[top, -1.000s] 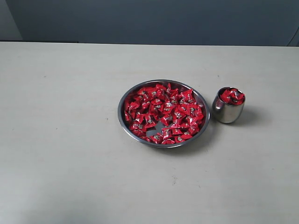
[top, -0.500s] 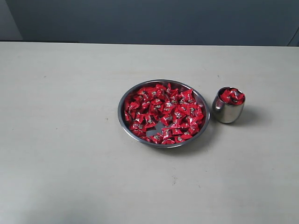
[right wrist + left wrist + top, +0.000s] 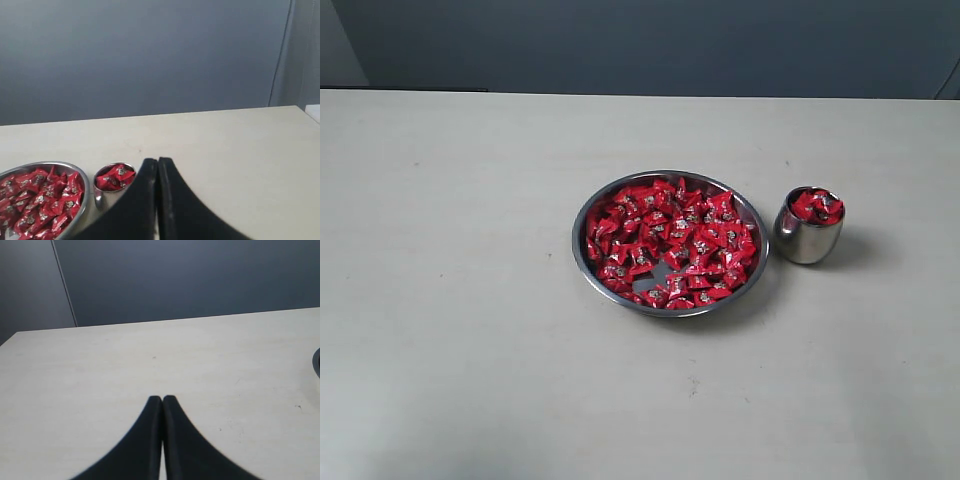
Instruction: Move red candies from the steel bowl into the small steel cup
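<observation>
While the right gripper and the left gripper are each showing dark, tapered fingers pressed together on nothing, both are well away from the steel bowl, the left one hanging still and the right one moving lower. The red candies, in glossy crinkled wrappers, are lying heaped across that wide, shallow bowl. A few more are poking above the rim of the small steel cup, which is standing upright just beside the bowl, probably to make carries short.
</observation>
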### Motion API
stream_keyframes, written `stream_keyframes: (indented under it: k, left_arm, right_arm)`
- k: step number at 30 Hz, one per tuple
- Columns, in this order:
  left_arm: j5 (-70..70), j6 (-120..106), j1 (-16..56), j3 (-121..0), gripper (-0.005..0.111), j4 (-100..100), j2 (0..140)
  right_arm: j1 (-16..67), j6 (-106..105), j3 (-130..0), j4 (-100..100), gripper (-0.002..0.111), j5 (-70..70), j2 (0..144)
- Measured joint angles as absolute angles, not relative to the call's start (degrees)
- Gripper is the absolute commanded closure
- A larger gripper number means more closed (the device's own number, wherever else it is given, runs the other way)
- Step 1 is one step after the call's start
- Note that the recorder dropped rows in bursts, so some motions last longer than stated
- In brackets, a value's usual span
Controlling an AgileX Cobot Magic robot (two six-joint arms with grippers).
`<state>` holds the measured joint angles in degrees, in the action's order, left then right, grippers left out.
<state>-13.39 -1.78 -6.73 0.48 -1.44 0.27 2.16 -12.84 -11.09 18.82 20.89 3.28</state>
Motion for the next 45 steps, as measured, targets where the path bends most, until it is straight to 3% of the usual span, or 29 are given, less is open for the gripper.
stream_keyframes:
  k: [10,20,45]
  left_arm:
    - [-13.39,-1.78,-6.73,0.48,0.106,-1.44,0.27]
    - [-13.39,-1.78,-6.73,0.48,0.106,-1.44,0.27]
    - [-13.39,-1.78,-6.73,0.48,0.106,-1.44,0.27]
  right_arm:
    - [1.68,-12.13,-8.97,17.48,0.109,20.01,2.45]
    - [1.68,3.91,-1.57,2.80,0.109,19.04,0.39]
    - [5.24,4.94,-0.23,1.52,0.109,19.15,0.30]
